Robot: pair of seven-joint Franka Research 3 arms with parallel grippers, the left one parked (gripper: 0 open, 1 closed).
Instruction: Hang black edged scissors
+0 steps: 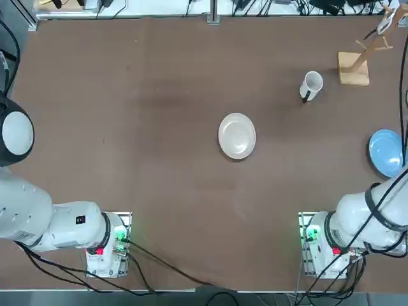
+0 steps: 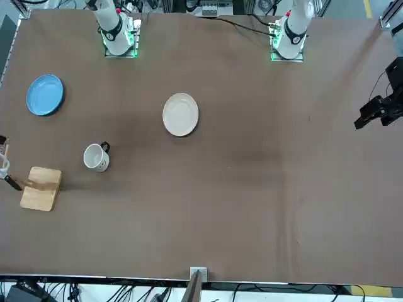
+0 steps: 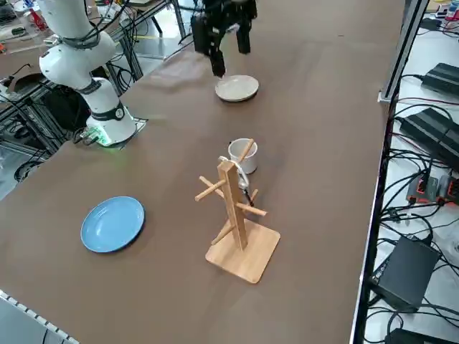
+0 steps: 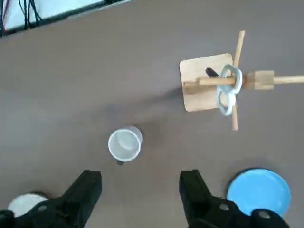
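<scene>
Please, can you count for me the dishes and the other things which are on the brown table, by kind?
Round plates: 2, one white, one light blue
White mug with black handle: 1
Wooden stand with pegs: 1
Pale grey-white scissors, hanging on the stand: 1
Total: 5

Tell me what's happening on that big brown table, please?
Nobody is touching anything right now. The robot's right tool is open and holds nothing, up above the table. The scissors are already hanging on a peg of the wooden stand, so the hanging looks done. The white mug stands near the stand. There's also a blue plate and a small white dish on the table.
</scene>
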